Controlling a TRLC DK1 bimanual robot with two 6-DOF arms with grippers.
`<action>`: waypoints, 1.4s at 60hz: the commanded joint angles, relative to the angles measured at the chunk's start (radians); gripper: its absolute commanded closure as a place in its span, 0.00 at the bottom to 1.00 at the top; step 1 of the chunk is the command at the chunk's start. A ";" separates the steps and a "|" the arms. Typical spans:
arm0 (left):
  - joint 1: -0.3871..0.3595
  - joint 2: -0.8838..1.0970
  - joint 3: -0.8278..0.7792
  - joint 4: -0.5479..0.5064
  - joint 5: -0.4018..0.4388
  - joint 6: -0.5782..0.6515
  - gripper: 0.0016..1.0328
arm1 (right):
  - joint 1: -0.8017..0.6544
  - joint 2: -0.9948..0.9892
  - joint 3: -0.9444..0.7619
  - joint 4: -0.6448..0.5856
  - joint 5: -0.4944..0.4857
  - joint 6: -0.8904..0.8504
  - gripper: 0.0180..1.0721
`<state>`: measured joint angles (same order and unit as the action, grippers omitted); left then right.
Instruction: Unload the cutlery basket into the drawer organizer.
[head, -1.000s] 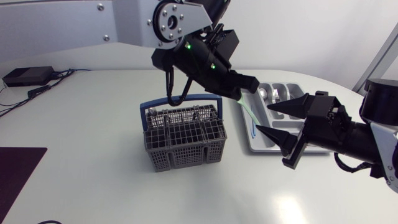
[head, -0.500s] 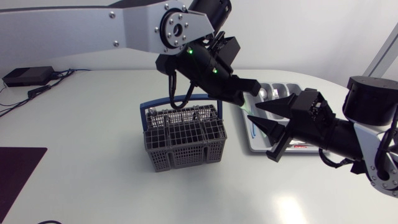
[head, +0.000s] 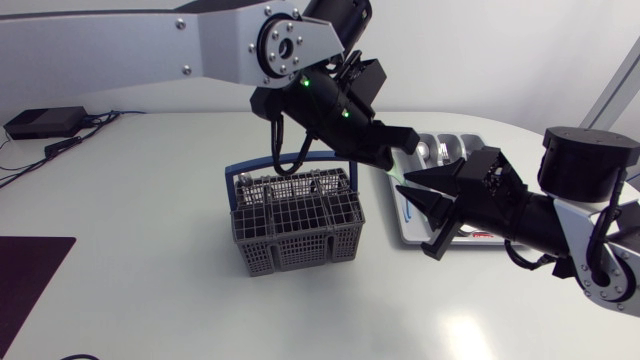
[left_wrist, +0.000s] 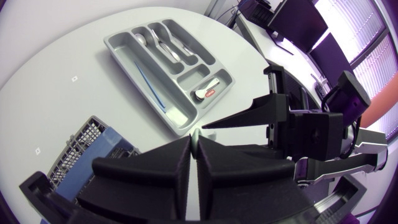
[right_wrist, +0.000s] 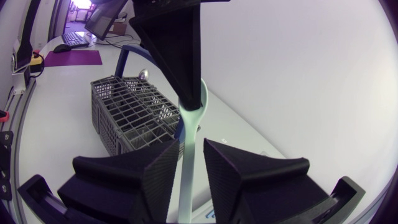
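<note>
Left fingers (right_wrist: 177, 50) clamp slim pale-green plastic utensil (right_wrist: 190, 124); right fingers (right_wrist: 155, 171) stand open astride its shaft. Likely light, stiff, slippery: take mid-shaft.

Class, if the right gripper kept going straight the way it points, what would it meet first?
Probably the left gripper, shut on the pale green utensil directly ahead.

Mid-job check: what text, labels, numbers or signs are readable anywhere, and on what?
No text is readable.
Mark on the red-marked utensil in the drawer organizer: too small to read.
Cutlery basket, and the green utensil in the left hand: no print shows.
</note>
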<state>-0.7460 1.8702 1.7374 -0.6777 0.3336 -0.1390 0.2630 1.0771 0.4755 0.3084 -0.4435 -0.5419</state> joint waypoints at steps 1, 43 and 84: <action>0.011 0.003 0.014 0.006 0.012 -0.030 0.97 | 0.012 0.014 -0.023 0.014 0.009 0.030 0.74; 0.023 -0.028 -0.002 0.020 0.019 -0.030 0.54 | 0.019 0.009 -0.049 0.031 -0.004 0.014 0.87; 0.166 -0.174 -0.039 -0.051 -0.088 0.122 0.05 | -0.550 0.221 0.170 -0.491 -0.511 -0.658 0.87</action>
<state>-0.5861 1.7176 1.7340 -0.6933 0.2661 -0.0742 -0.2432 1.2079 0.5869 -0.1345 -0.9360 -1.0370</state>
